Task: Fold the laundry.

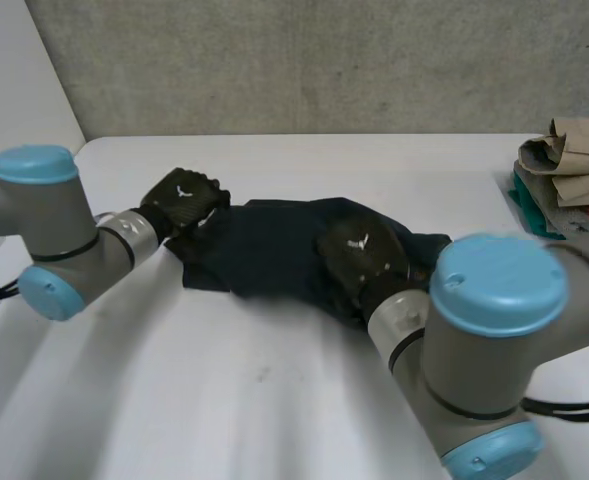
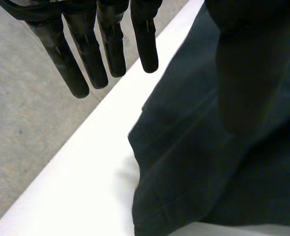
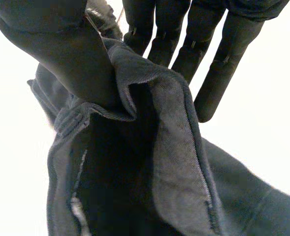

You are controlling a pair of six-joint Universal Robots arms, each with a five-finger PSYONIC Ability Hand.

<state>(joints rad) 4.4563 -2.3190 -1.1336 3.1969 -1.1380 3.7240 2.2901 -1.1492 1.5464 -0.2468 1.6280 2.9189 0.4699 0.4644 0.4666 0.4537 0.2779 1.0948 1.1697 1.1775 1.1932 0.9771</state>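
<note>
A dark navy cloth lies crumpled in the middle of the white table. My left hand is at the cloth's far left corner. In the left wrist view its fingers hang straight beyond the cloth, over the table's far edge, and hold nothing. My right hand holds the cloth's right part. In the right wrist view a raised fold of the cloth is pinched between the thumb and the fingers.
A pile of folded laundry stands at the table's back right, with a tan piece on top and teal and orange pieces under it. A grey wall rises behind the table. The wall lies past the far edge.
</note>
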